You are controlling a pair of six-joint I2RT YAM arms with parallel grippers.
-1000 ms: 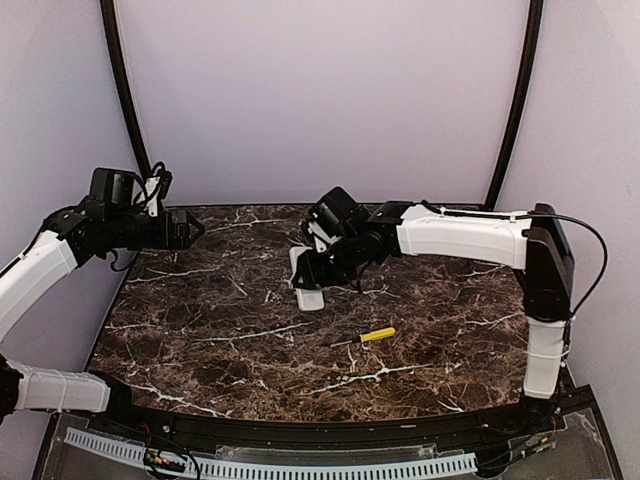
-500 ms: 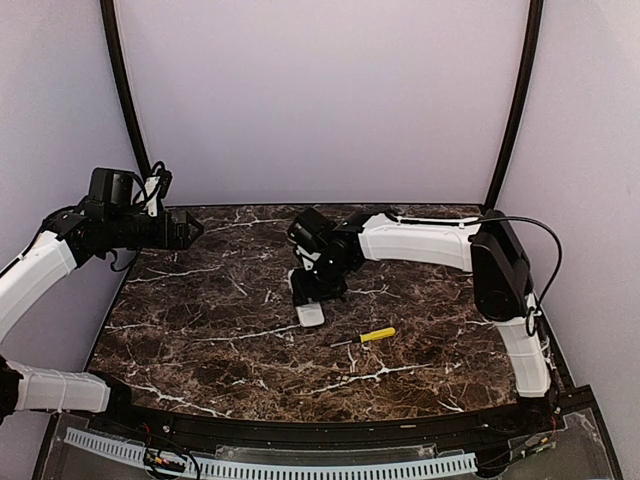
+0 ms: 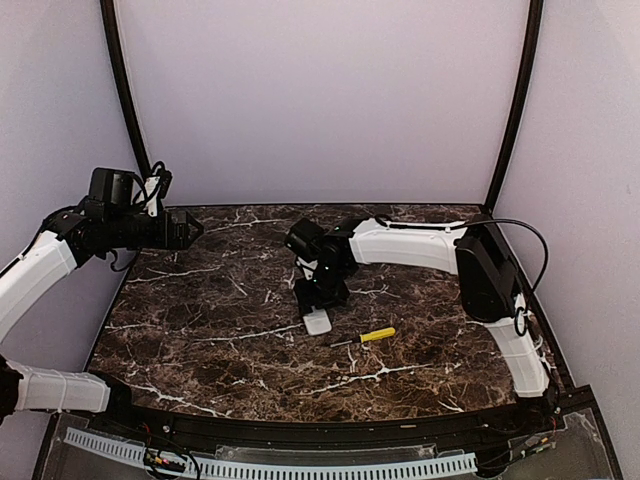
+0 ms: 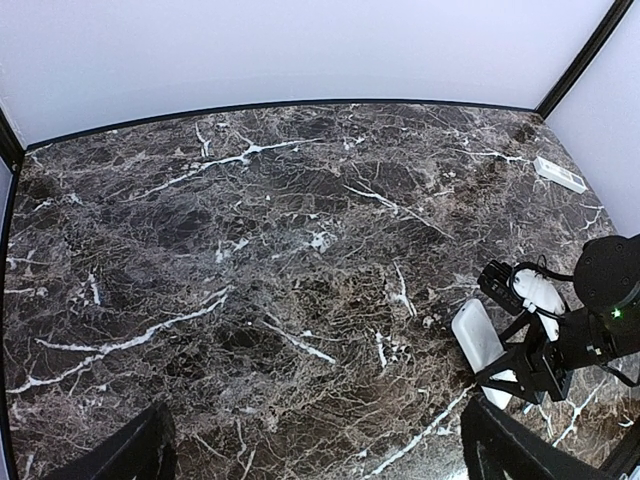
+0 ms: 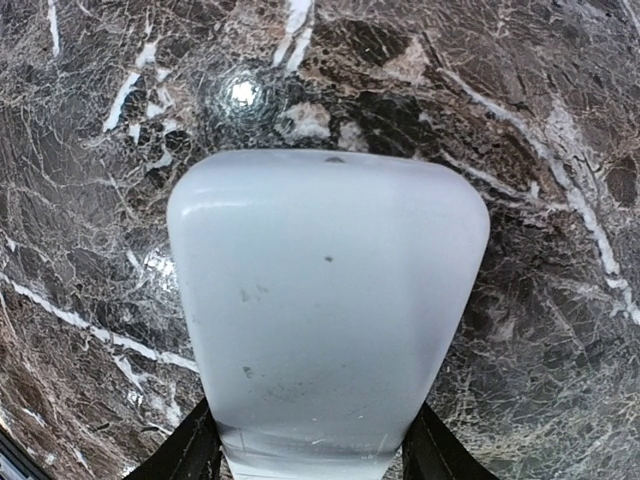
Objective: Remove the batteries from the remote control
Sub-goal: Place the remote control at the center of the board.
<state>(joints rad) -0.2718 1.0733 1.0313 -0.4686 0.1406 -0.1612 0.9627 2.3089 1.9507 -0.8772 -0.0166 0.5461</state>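
Right gripper (image 3: 322, 298) clamps the white remote control (image 3: 318, 322), which rests at mid-counter (image 3: 200, 330). No writing readable on its face. Left gripper (image 3: 192, 228) hangs raised at left, jaws wide. Yellow screwdriver (image 3: 366, 336) lies nearby.

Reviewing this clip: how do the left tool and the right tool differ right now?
The left tool hangs raised near the far left corner of the table; the right tool is down at its middle. The left tool is open with nothing between its fingers; the right tool's fingers clasp the sides of the white remote. Both are black, on white arms.
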